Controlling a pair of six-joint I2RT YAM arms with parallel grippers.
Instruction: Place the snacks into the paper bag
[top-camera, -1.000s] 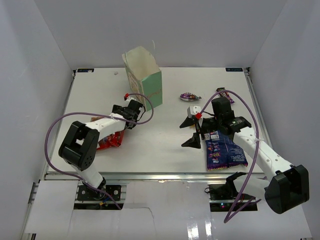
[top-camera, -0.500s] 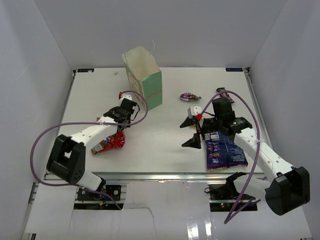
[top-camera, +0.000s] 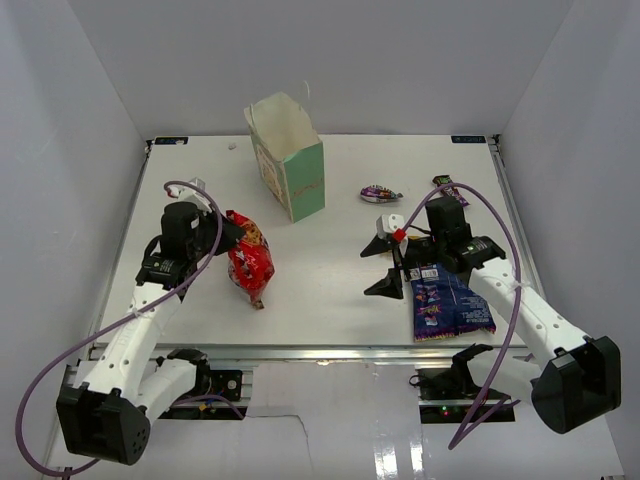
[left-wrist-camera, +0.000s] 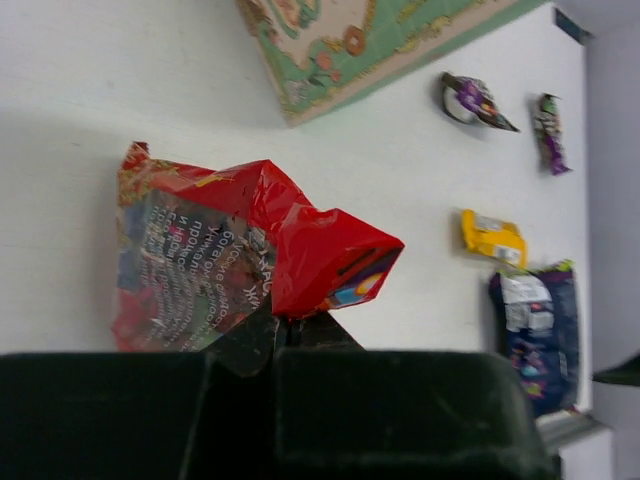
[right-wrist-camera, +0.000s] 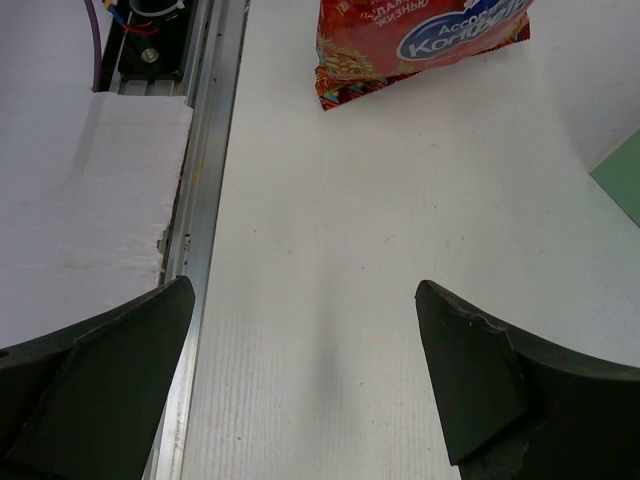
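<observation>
- The crinkled, glossy red bag (left-wrist-camera: 250, 240) is pinched at one edge by the left gripper (left-wrist-camera: 287, 335), jaws closed on it, near the upright mint-green paper bag (top-camera: 300, 175).
- The right gripper (right-wrist-camera: 305, 370) gapes wide and holds nothing, beside the flat blue-purple bag (top-camera: 448, 305).

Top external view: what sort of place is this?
Probably a robot lab cell: white table boxed in by plain white walls, two arms mounted at its near edge, snacks near a paper bag.

red bag (right-wrist-camera: 420, 48), Cyrillic front wording seemingly "Ассор… Конфе…", small back print unreadable
</observation>
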